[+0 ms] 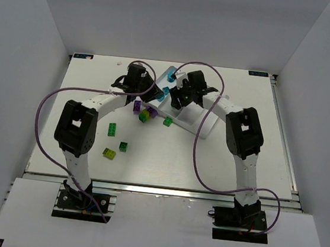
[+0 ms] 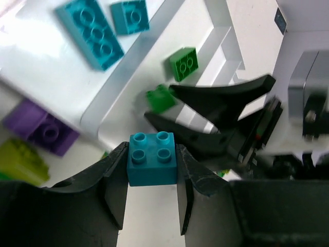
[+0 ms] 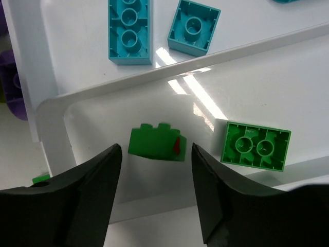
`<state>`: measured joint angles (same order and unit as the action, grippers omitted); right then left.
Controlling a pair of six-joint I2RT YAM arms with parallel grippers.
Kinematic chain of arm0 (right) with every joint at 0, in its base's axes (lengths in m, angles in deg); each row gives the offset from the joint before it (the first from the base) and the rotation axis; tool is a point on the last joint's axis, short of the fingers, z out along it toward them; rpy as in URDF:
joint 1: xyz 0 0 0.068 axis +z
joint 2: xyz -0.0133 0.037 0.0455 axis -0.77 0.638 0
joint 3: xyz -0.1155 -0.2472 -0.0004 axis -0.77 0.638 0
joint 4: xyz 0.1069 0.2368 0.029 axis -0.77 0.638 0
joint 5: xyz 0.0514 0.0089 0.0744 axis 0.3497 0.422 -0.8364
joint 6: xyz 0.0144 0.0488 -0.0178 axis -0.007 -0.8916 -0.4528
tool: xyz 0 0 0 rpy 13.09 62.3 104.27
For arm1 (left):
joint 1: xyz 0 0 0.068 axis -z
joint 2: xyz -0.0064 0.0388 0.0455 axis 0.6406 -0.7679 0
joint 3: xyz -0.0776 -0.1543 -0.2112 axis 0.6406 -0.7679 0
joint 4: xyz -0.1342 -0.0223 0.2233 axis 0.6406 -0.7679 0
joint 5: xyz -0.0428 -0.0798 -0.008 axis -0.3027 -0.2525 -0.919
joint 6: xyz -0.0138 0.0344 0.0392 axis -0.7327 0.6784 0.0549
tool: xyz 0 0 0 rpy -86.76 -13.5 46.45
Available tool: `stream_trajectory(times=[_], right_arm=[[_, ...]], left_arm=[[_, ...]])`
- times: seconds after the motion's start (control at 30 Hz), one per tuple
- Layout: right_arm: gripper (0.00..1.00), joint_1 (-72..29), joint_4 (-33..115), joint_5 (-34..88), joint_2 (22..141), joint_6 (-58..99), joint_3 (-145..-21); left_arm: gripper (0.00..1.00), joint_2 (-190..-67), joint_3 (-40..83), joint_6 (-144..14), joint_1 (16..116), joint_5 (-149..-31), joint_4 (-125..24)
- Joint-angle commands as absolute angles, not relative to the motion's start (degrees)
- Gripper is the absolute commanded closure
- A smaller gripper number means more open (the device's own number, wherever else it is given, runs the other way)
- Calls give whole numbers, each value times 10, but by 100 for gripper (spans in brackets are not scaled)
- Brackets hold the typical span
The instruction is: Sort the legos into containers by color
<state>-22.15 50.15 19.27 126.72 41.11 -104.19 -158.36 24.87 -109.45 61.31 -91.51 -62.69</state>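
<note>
Tray (image 3: 51, 128) with two of its compartments in use, cyan bricks in one and green in the next.

The end compartment holds a long cyan brick (image 3: 129, 28) and a small cyan brick (image 3: 194, 27), both underside up and just beside each other. In the next compartment are an upturned green brick (image 3: 255, 145) and a second green brick (image 3: 157, 142), which sits between the open jaws of the right gripper (image 3: 155, 154) and touches neither. The left gripper (image 2: 152, 153) has its jaws closed on a square cyan brick (image 2: 152, 163), studs up, held above the tray's near corner. Outside the tray, a purple brick (image 2: 41, 128) and a yellow-green brick (image 2: 20, 162) lie close together on the bench (image 1: 208, 158). Further out are three loose green bricks (image 1: 112, 129) and another yellow-green one (image 1: 109, 153).
</note>
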Motion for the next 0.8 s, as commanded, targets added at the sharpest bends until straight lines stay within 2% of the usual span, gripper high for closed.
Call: stream_trajectory(times=[0.0, 0.2, 0.27, 0.33, 0.43, 0.47, 0.53, 0.57, 0.63, 0.77], right_arm=[[37, -226, 535, 195, 1266, 432, -1073], [25, -250, 606, 94, 1246, 452, -1090], [25, -270, 617, 31, 1221, 456, -1082], [30, -286, 612, -5, 1196, 453, -1067], [42, -311, 579, -54, 1140, 444, -1017], [46, -322, 575, -68, 1116, 444, -1000], [48, -337, 572, -82, 1096, 441, -987], [48, -349, 570, -90, 1078, 438, -980], [43, -360, 573, -92, 1062, 434, -964], [27, -394, 581, -87, 1013, 451, -936]], left_arm=[[100, -1623, 323, -1049, 610, -895, -678], [100, -1698, 410, -1016, 610, -852, -750], [98, -1723, 452, -1009, 610, -831, -768], [96, -1740, 481, -1001, 610, -822, -797], [87, -1768, 533, -992, 610, -789, -835], [80, -1774, 555, -990, 610, -781, -845], [73, -1791, 573, -985, 610, -777, -871], [65, -1796, 589, -983, 610, -772, -888], [56, -1808, 599, -980, 610, -772, -901], [46, -1812, 604, -978, 610, -781, -901]])
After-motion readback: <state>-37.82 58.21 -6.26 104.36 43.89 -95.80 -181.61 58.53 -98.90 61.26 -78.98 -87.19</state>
